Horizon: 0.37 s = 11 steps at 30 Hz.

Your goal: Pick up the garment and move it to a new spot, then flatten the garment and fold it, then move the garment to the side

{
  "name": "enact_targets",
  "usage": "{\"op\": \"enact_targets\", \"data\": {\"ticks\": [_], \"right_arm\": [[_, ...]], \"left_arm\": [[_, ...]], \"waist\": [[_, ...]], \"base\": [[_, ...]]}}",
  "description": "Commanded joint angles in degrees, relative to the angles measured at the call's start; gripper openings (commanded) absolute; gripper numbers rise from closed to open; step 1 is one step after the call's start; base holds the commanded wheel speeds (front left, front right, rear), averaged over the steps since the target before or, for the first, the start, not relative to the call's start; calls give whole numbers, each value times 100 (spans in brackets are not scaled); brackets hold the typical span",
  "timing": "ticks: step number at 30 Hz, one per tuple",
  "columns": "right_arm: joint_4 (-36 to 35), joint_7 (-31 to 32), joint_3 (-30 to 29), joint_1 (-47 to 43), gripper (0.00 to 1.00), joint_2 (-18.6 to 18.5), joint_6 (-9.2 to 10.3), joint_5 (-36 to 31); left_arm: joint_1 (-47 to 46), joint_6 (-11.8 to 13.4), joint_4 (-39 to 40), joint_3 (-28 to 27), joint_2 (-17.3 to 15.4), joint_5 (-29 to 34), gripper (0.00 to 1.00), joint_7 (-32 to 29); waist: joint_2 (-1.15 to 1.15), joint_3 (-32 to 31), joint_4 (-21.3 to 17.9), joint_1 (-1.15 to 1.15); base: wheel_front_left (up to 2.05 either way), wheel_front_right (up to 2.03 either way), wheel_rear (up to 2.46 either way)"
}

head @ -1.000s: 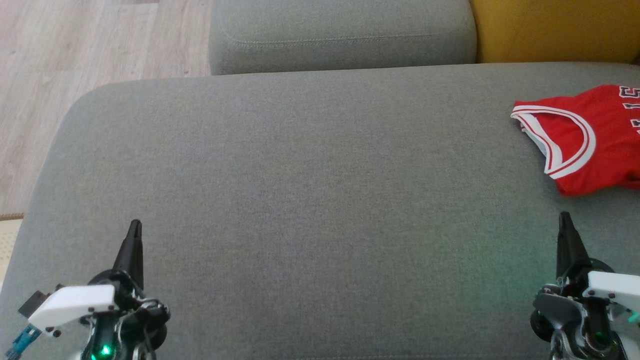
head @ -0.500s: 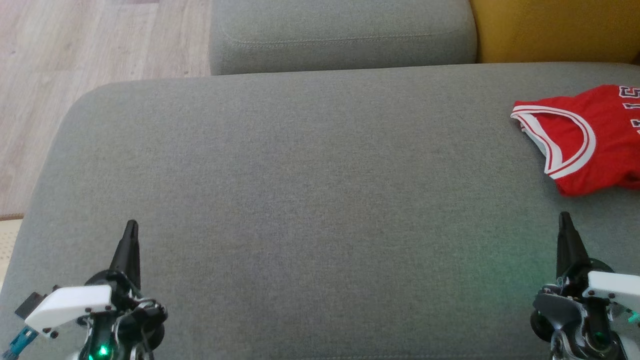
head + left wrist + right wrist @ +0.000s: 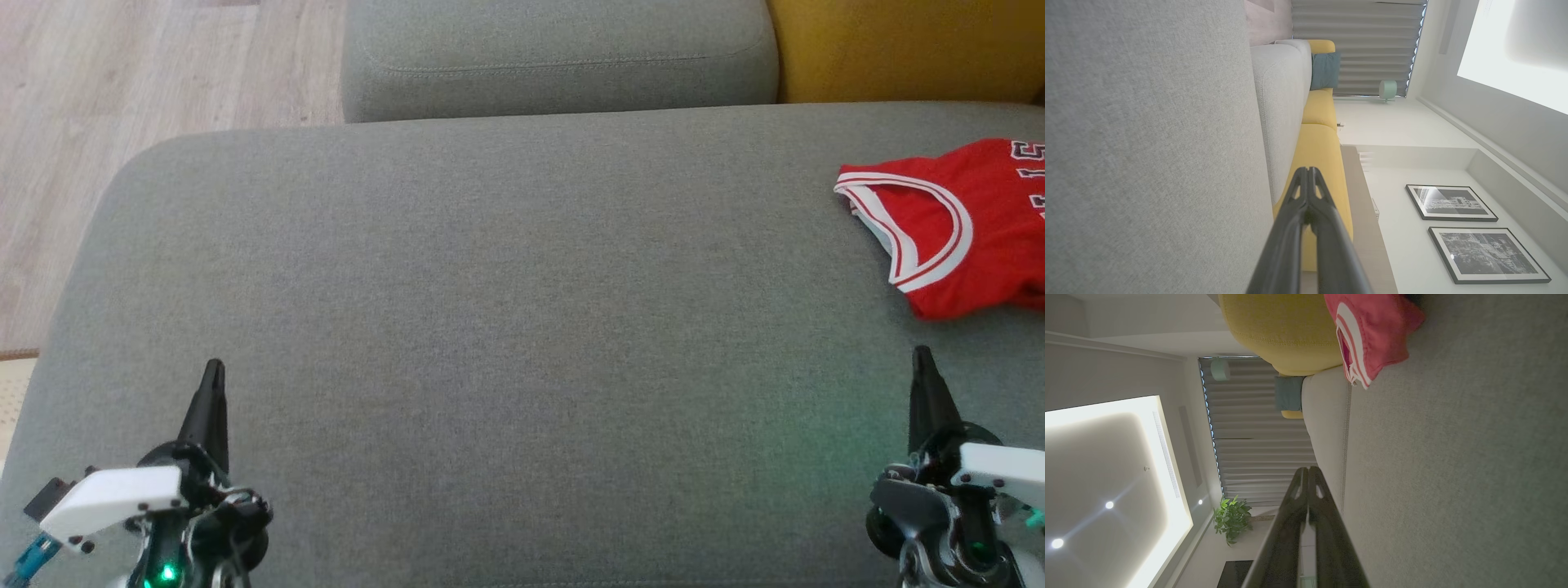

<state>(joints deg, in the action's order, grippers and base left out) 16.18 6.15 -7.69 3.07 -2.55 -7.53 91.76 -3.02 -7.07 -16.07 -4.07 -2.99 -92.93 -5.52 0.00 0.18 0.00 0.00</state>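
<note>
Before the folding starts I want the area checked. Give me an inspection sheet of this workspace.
Surface: grey sofa cushion, flat, mostly bare.
Job's things: red jersey, rumpled, at the cushion's far right, partly cut off by the head view's edge, untouched.
Clutter: nothing seen.
Grippers: left gripper and right gripper both shut, holding nothing, near the cushion's front edge.
Cables: thin wires at the left gripper's base.
Surroundings: wood floor, yellow cushion, framed pictures, plant.
</note>
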Motion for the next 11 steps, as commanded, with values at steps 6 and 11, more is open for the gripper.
{"op": "enact_targets", "data": {"ticks": [6,11], "right_arm": [[-215,34,117,311,0,-32,4,41],[-215,34,117,311,0,-32,4,41]], "left_arm": [[-312,-42,204,-188,-32,29,0,-51],[-312,-42,204,-192,-29,33,0,-54]], "waist": [[0,0,0,0],[0,0,0,0]], "base": [[0,0,0],[0,0,0]]}}
